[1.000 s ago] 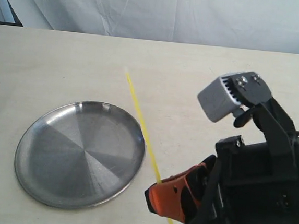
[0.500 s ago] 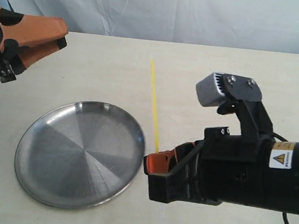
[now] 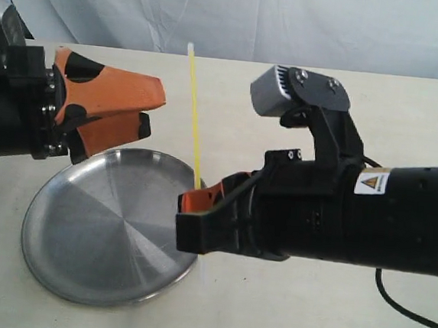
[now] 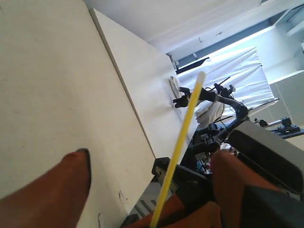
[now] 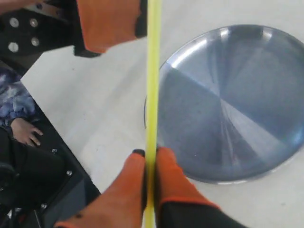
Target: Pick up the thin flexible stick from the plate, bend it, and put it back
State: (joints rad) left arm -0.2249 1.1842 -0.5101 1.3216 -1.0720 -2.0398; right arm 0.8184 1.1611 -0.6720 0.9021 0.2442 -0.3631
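Note:
The thin yellow stick (image 3: 195, 116) stands nearly upright in the air over the right rim of the empty steel plate (image 3: 83, 229), pale tip uppermost. My right gripper (image 3: 193, 202) is shut on its lower part; the right wrist view shows the stick (image 5: 153, 71) pinched between both orange fingers (image 5: 151, 154) beside the plate (image 5: 228, 95). My left gripper (image 3: 153, 112) hovers open just left of the stick, above the plate's far edge. In the left wrist view the stick (image 4: 179, 147) runs through the wide gap of that gripper (image 4: 151, 159), touching neither finger.
The cream table (image 3: 406, 127) ends at a white curtain (image 3: 292, 25) behind. The right arm's black body (image 3: 352, 222) spans the right half, with a cable (image 3: 410, 307) trailing on the table. The left arm's dark housing (image 3: 9, 107) fills the left edge.
The right gripper has carried the stick left and tilted it upright over the plate's rim. The left gripper has come in from the far left, close to the stick, still open.

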